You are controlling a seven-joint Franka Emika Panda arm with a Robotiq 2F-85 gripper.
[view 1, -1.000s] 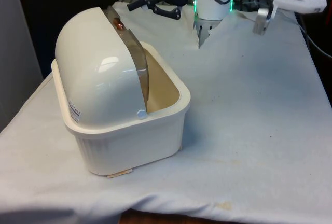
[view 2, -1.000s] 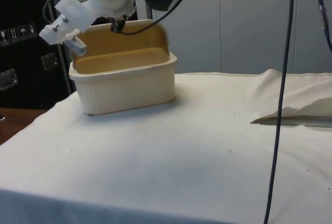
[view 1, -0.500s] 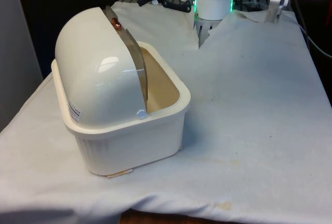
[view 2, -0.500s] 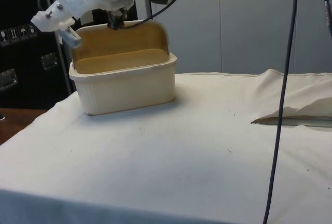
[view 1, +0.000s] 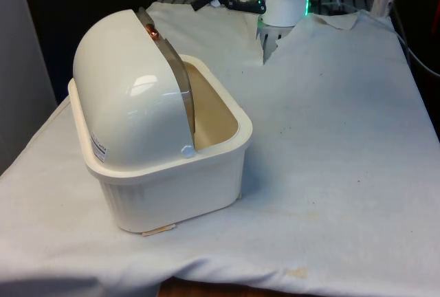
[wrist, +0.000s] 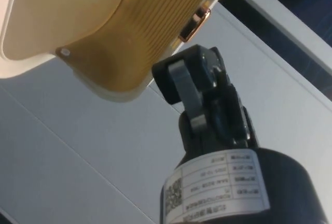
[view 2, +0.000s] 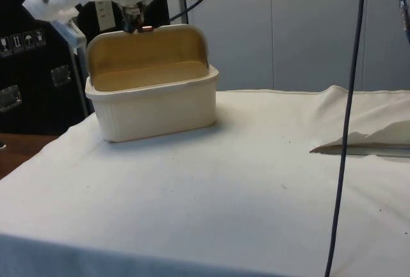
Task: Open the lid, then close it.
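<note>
A cream bread box stands on the table at the front view's left. Its domed roll lid is rolled back, so the box is open and its inside shows in the side view. A small copper handle sits at the lid's top edge. My black gripper hangs behind and above the box, apart from the handle. From the side, the gripper hovers just above the lid's edge beside the handle. At the wrist, the gripper is shut on nothing, a little off the handle.
The white cloth covers the table, with a rumpled fold near one edge. A dark cable hangs down in the side view. Dark cabinets stand behind the box.
The gripper has risen a little and moved further from the lid's handle. The lid has stayed rolled open.
</note>
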